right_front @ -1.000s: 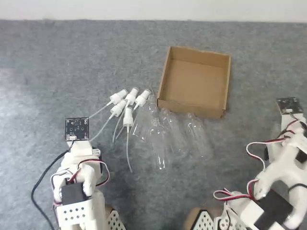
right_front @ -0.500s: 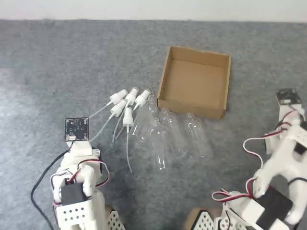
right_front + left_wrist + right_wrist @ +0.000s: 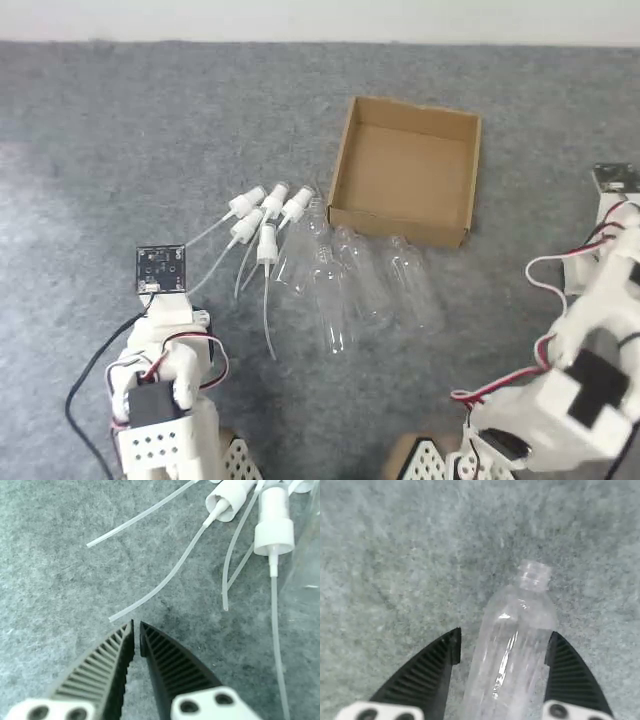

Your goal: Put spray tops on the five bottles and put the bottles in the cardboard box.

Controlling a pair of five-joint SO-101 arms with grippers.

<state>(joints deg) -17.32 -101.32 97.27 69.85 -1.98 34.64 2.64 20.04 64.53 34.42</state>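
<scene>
Grey carpeted bench (image 3: 120,120): step in hand, grasping a clear plastic bottle (image 3: 520,610) at its 3 o'clock. Right pincer (image 3: 505,632) straddles it, wide; closing should follow. Left pincer (image 3: 136,624) narrow, empty.

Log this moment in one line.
left hand: shut, near spray tops | right hand: open around bottle | box: nothing inside

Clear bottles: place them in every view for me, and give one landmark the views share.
High view: clear bottles lie side by side on the grey carpet, beside the spray tops, near the cardboard box.
Left wrist view: one bottle's side next to a spray top, beyond the left gripper.
Right wrist view: one capless bottle between the right gripper's open fingers.
Shared landmark: the grey carpet.
</scene>
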